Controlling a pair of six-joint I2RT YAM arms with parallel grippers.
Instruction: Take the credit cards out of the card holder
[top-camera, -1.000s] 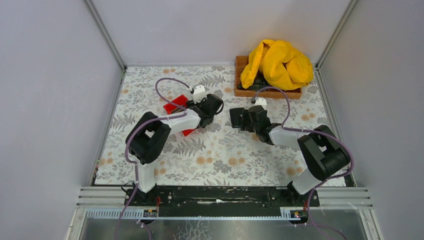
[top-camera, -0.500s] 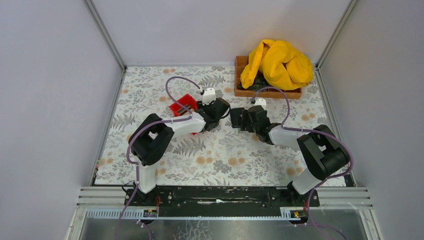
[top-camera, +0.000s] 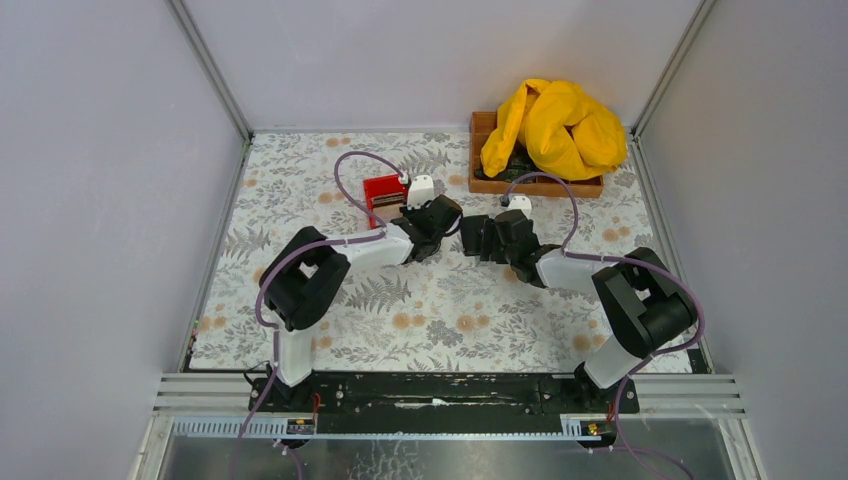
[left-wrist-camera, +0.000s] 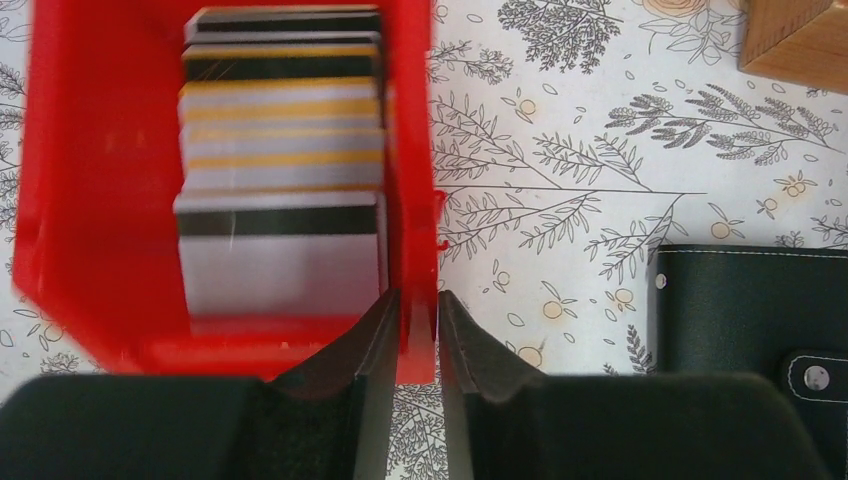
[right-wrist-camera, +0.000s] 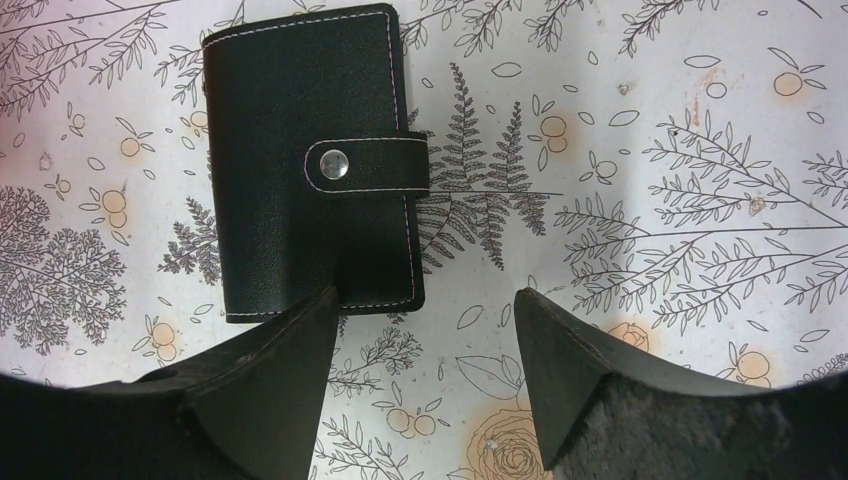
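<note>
Several credit cards (left-wrist-camera: 280, 170), striped gold, grey and dark, lie overlapped inside a small red bin (left-wrist-camera: 100, 200) (top-camera: 384, 190). My left gripper (left-wrist-camera: 418, 300) (top-camera: 440, 215) straddles the bin's right wall, its jaws narrowed to a thin slot with the red wall between them. The card holder (right-wrist-camera: 310, 165), black and closed with its snap strap fastened, lies flat on the table; its corner also shows in the left wrist view as the card holder (left-wrist-camera: 750, 310). My right gripper (right-wrist-camera: 425, 300) (top-camera: 478, 235) hovers open just short of it, the left finger over its near edge, holding nothing.
A brown wooden tray (top-camera: 490, 183) at the back right carries a bunched yellow cloth (top-camera: 555, 125); its corner is the wooden tray (left-wrist-camera: 800, 40) in the left wrist view. Grey walls enclose the floral table (top-camera: 440, 310) on three sides.
My left arm has shifted slightly right while its jaws narrowed. The red bin now sits farther back and squared up. The right arm has barely moved.
</note>
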